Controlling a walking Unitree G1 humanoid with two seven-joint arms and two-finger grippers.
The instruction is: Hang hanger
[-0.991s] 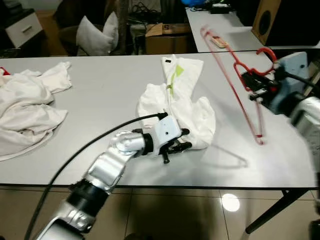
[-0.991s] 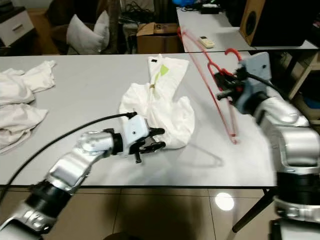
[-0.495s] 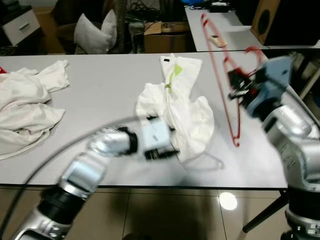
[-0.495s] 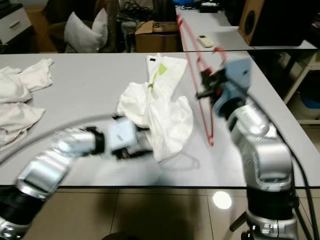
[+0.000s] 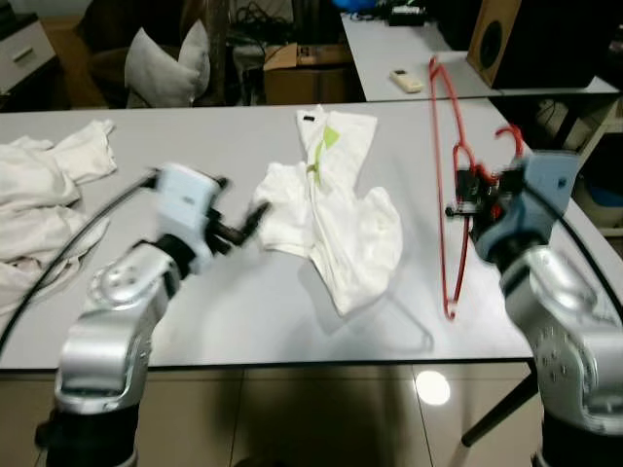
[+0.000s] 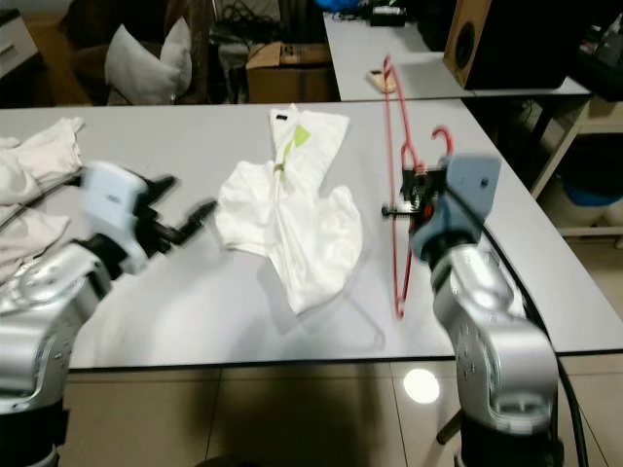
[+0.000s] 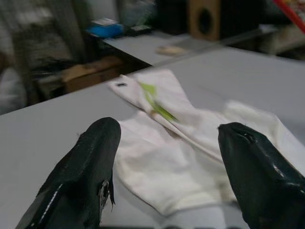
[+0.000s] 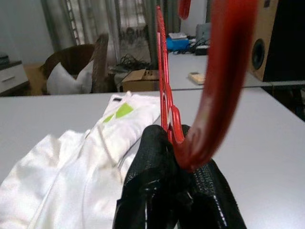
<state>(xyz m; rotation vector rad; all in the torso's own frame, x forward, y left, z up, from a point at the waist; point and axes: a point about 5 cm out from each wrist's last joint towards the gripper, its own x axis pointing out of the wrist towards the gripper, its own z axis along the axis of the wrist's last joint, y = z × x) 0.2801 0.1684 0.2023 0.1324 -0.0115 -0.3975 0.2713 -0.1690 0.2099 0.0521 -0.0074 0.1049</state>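
Note:
A red wire hanger (image 5: 440, 185) is held up above the table's right side, its hook (image 5: 512, 139) pointing up. My right gripper (image 5: 468, 200) is shut on its neck, and the right wrist view shows the black fingers (image 8: 157, 157) clamped on the red wire (image 8: 209, 95). On the middle of the grey table (image 5: 234, 311) lies a crumpled white garment (image 5: 336, 219) with a green label. Raised just left of the garment is my left gripper (image 5: 241, 222). In the left wrist view its fingers (image 7: 95, 148) stand wide apart with nothing between them, and the garment (image 7: 181, 138) lies ahead.
A heap of white clothes (image 5: 39, 204) covers the table's left end. Behind stands a second table with a remote (image 5: 407, 80) and a speaker (image 5: 496, 39), and to its left a cardboard box (image 5: 302, 58) and a pillow (image 5: 161, 73). The table's front edge is close.
My left gripper has lifted off the garment's lower edge and swung left. The right gripper has turned the hanger from slanted to nearly upright. The camera has shifted a little.

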